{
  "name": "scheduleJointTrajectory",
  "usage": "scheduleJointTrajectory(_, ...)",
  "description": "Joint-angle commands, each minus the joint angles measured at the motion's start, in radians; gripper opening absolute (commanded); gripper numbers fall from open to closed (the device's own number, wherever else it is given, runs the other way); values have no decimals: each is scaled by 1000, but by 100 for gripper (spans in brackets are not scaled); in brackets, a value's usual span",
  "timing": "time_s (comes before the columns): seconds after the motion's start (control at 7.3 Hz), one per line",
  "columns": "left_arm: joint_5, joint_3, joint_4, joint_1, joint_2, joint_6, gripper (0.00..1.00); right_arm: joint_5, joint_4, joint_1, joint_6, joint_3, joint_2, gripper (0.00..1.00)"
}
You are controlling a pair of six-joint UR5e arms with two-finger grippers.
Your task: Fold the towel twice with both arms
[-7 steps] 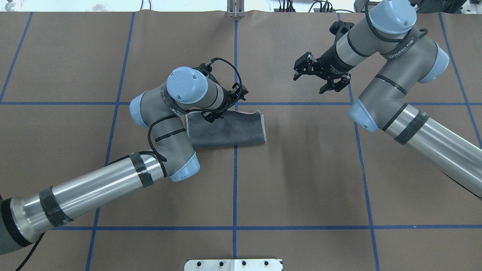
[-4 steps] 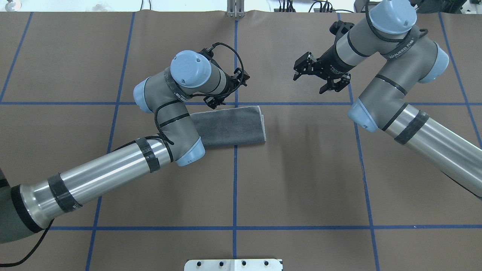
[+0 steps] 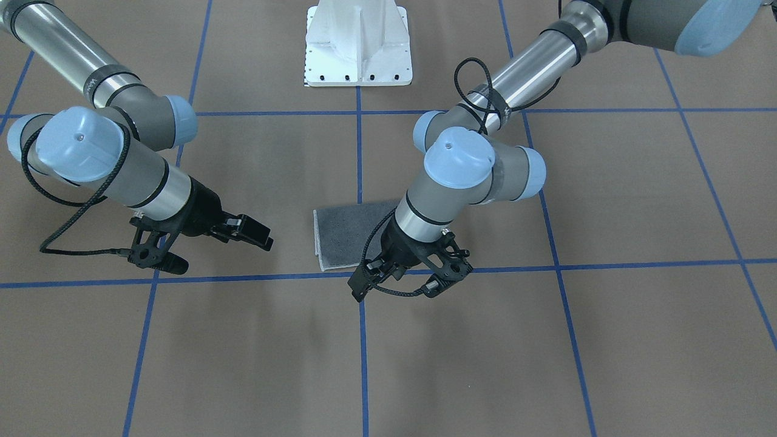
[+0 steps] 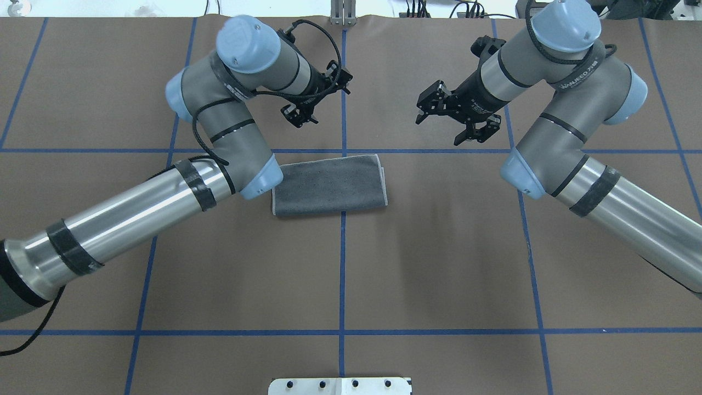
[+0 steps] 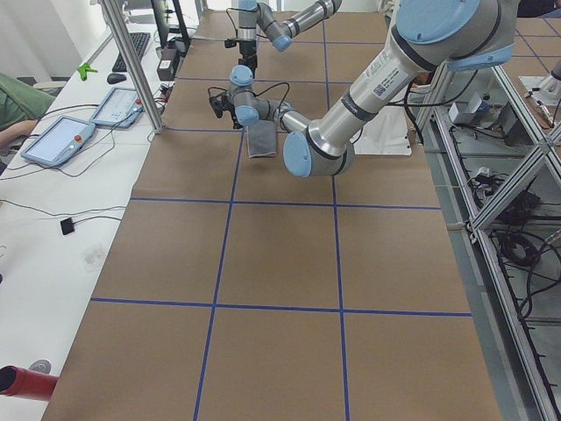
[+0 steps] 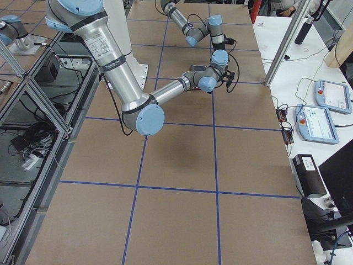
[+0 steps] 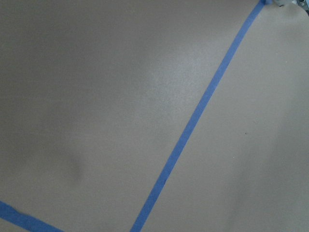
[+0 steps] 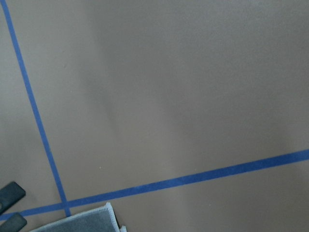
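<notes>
The towel (image 4: 329,185) lies flat on the brown table, folded into a rectangle with its dark grey face up and light edging on its right side. It also shows in the front view (image 3: 349,233), the left side view (image 5: 261,140), and as a corner in the right wrist view (image 8: 82,222). My left gripper (image 4: 318,99) is open and empty, above the table beyond the towel's far edge; it shows in the front view (image 3: 397,286) too. My right gripper (image 4: 443,127) is open and empty, to the towel's far right, and shows in the front view (image 3: 215,250).
Blue tape lines (image 4: 343,263) cross the brown table. The white bolted pedestal (image 3: 358,48) stands at the robot's side. An aluminium post (image 4: 343,13) stands at the far edge. Teach pendants (image 6: 331,107) and cables lie on the white bench beyond.
My left gripper moved up and away to the far side. The towel settled flat with no pink showing. My right gripper shifted slightly left.
</notes>
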Motion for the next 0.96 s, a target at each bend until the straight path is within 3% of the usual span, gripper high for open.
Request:
scheduleJointTrajectory(0.0, -144, -70, -2, -99, 83, 70, 100, -98, -3, -104, 127, -2, 23, 99)
scheduleJointTrajectory(0.27, -198, -115, -5, -137, 145, 96, 100, -140, -122, -142, 286, -10, 104, 99)
scheduleJointTrajectory(0.82, -203, -118, -6, -142, 161, 130, 100, -218, -156, -220, 436, -70, 147, 99)
